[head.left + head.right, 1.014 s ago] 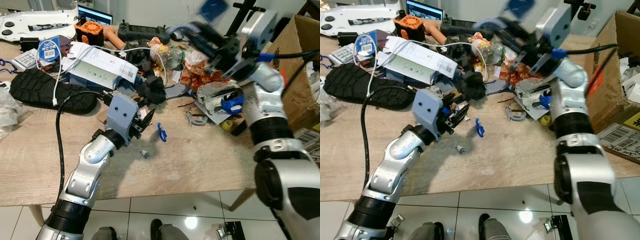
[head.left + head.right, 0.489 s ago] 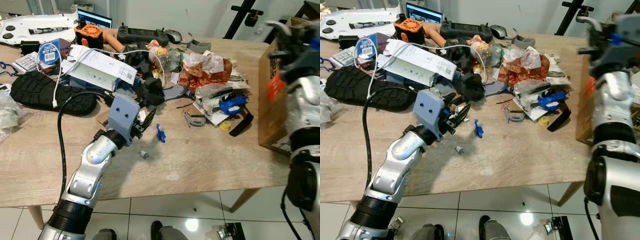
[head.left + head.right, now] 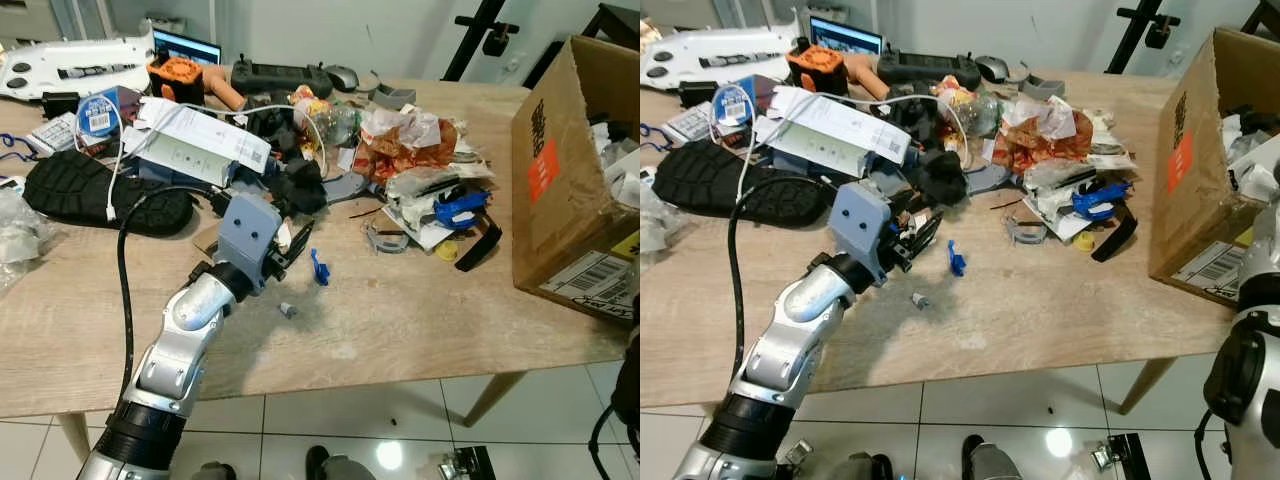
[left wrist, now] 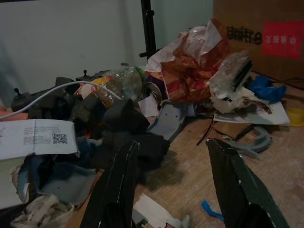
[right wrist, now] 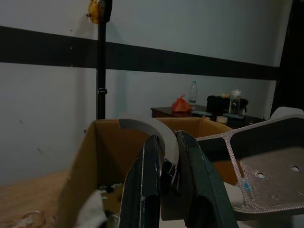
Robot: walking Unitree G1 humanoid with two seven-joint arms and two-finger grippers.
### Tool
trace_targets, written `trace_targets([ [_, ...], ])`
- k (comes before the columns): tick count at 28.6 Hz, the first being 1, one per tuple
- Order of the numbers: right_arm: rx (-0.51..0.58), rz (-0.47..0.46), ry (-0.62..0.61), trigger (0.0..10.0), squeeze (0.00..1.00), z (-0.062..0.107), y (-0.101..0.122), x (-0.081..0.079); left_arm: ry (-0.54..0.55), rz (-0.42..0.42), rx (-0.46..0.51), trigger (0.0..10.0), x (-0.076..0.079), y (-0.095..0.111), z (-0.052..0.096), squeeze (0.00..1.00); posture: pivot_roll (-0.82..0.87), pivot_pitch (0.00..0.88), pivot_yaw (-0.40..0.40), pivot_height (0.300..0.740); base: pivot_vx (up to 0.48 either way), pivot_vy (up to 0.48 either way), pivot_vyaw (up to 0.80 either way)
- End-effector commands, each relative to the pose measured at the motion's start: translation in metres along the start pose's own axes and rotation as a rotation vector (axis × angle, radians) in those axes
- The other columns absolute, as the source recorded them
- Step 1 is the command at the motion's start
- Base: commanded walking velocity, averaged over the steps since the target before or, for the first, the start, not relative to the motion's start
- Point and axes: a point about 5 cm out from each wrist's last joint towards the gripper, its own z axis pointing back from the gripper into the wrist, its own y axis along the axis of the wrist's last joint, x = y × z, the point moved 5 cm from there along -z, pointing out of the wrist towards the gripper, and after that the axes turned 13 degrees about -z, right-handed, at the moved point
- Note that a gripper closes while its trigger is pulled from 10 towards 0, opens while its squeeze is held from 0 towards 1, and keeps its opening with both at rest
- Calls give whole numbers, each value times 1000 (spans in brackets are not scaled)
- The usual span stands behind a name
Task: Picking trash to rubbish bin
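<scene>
nearest to us, our left gripper (image 3: 295,243) hovers low over the wooden table (image 3: 400,320) with its two black fingers (image 4: 118,185) spread well apart and nothing between them; in the left wrist view a small blue scrap (image 3: 319,267) lies on the wood just beyond the fingertips, and a tiny grey piece (image 3: 288,309) sits a little nearer our body than that scrap. past the fingers we see the trash heap: a black lump (image 4: 130,128) right ahead, a grey curved plastic part (image 4: 167,118) beside it, a crumpled red and orange wrapper (image 3: 405,140) further on, and a blue clip (image 3: 460,207) resting on white paper near a black strap (image 3: 482,243). to the left lie a black shoe sole (image 3: 100,195) and a white box (image 3: 200,145) with a white cable over it. on the table's right end stands the cardboard box (image 3: 560,170) that serves as the bin. in the right wrist view our right gripper (image 5: 164,171) is above that box's open top, its fingers nearly together and pinching a pale curved piece (image 5: 152,133). a second ago our right arm was reaching over the middle of the heap; half a second ago it had swung to the box's edge, and now it is over the box, while the left arm has stayed where it was.
</scene>
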Motion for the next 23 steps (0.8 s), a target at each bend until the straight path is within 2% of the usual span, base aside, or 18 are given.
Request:
trace_targets([
  [1,35,-21,-61,10000,0,4,4,15,-27,-20,2,10000,1,-1,0,0,22,141,-67,740,0,0,0],
  [4,36,-38,-93,10000,0,6,3,21,-31,-26,4,10000,0,-1,0,0,32,133,-55,740,0,0,0],
  [5,37,-74,-127,10000,0,7,2,27,-33,-33,5,10000,-2,-1,-1,0,34,128,-51,740,0,0,0],
  [6,37,-74,-127,10000,0,7,2,27,-33,-33,5,10000,-2,-1,-1,0,34,128,-51,740,0,0,0],
  [8,27,-145,-143,10000,0,6,1,31,-29,-47,-1,10000,-5,-1,-2,0,38,123,-45,740,0,0,0],
  [11,24,-182,-119,10000,0,4,2,28,-22,-56,-10,10000,-7,-2,-3,0,40,122,-41,740,0,0,0],
  [13,33,-257,-70,10000,0,0,6,18,-19,-56,-13,10000,-8,-3,-3,0,41,116,-29,740,0,0,0],
  [17,53,-327,-20,10000,0,-4,13,9,-22,-56,-13,10000,-7,-3,-3,0,43,114,-23,740,0,0,0],
  [19,54,-451,-15,10000,0,-9,16,5,-27,-56,-13,10000,-6,-3,-4,0,45,112,-16,740,0,0,0],
  [20,17,-585,-34,10000,0,-12,10,5,-30,-58,-14,10000,-6,-3,-5,0,46,112,-13,740,0,0,0],
  [21,17,-585,-34,10000,0,-12,10,5,-30,-58,-14,10000,-6,-3,-5,0,46,112,-13,740,0,0,0],
  [23,-63,-697,-40,10000,0,-13,-2,0,-32,-60,-16,10000,-6,-3,-5,0,48,112,-9,740,0,0,0],
])
